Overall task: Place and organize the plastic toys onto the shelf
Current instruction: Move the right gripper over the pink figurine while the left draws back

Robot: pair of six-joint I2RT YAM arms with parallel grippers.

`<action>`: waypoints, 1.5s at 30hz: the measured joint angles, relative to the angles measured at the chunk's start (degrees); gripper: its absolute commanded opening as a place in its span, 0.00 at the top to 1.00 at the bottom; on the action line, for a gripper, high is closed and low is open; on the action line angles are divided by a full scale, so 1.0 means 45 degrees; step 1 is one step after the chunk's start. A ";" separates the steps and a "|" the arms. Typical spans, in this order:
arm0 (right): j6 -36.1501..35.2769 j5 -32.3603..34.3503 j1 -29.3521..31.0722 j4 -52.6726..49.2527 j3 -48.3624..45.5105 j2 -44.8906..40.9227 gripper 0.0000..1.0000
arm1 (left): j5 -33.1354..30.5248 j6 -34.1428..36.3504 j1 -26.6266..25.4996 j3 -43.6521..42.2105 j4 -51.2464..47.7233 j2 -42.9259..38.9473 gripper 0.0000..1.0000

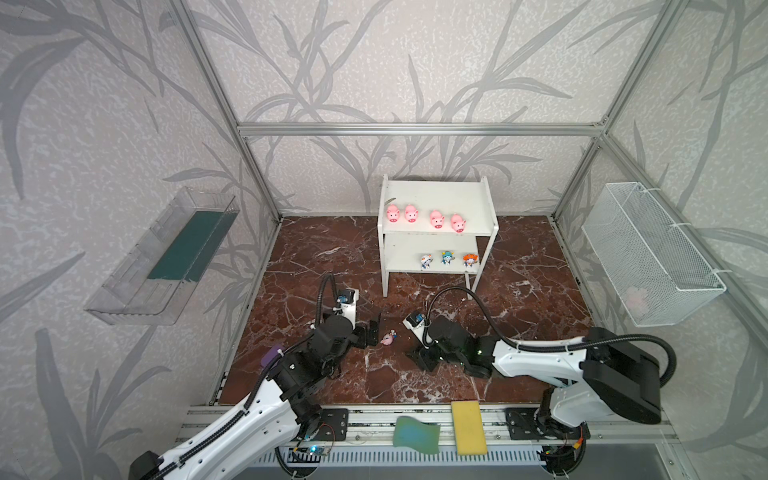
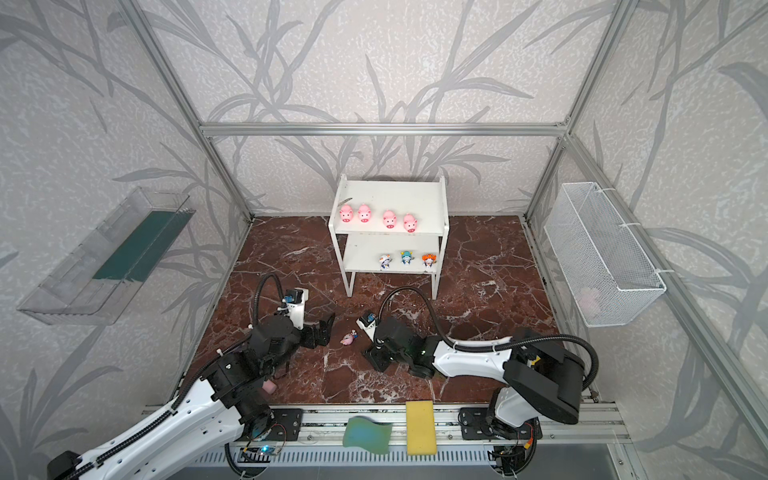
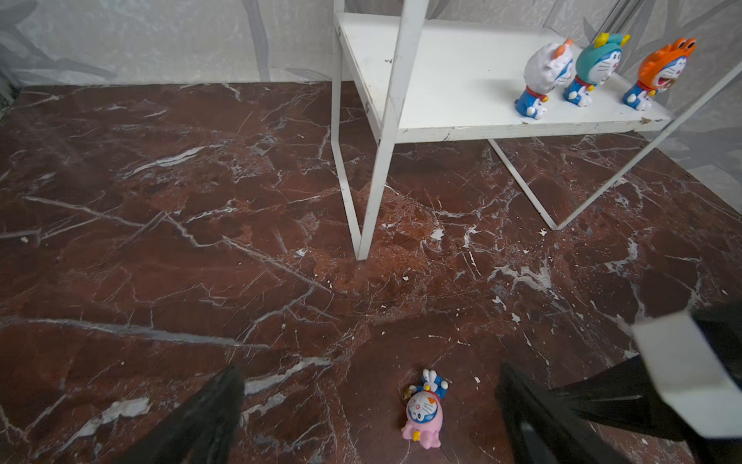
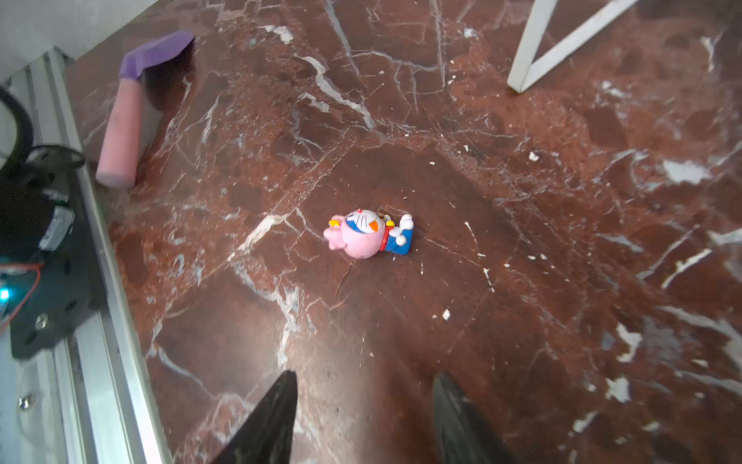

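My left jaws gape wide and empty, above and to the left of the toppled pink figurine (image 3: 423,418); right jaws, partly spread, hold nothing.

Honestly, nothing readable is showing up anywhere here. The shelf (image 1: 449,195) boards are looking plain white, with no sticker or brand mark. The pigs (image 1: 392,215) and the figurines (image 1: 446,258) on it are only wearing painted faces, same for the pink figurine (image 3: 423,413) lying on the floor. The circuit board (image 1: 309,450) sitting around 7 o'clock in a top view is coming out too tiny to read any print.
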 measured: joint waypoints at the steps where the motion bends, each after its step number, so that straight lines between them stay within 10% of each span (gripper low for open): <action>1: 0.0136 0.0185 0.0000 0.0034 0.0170 0.0364 0.70 | -0.0078 -0.0121 0.0000 0.0000 -0.0175 -0.0151 0.01; 17: 0.0996 0.2681 -0.0442 0.0219 0.2696 0.4119 0.76 | -0.0738 -0.0806 -0.0005 -0.0078 -0.0879 -0.1311 0.01; 45: -0.1098 -0.0782 -0.0126 0.0957 0.2987 0.4537 0.77 | -0.0937 -0.0646 0.0000 -0.0078 -0.0835 -0.0743 0.01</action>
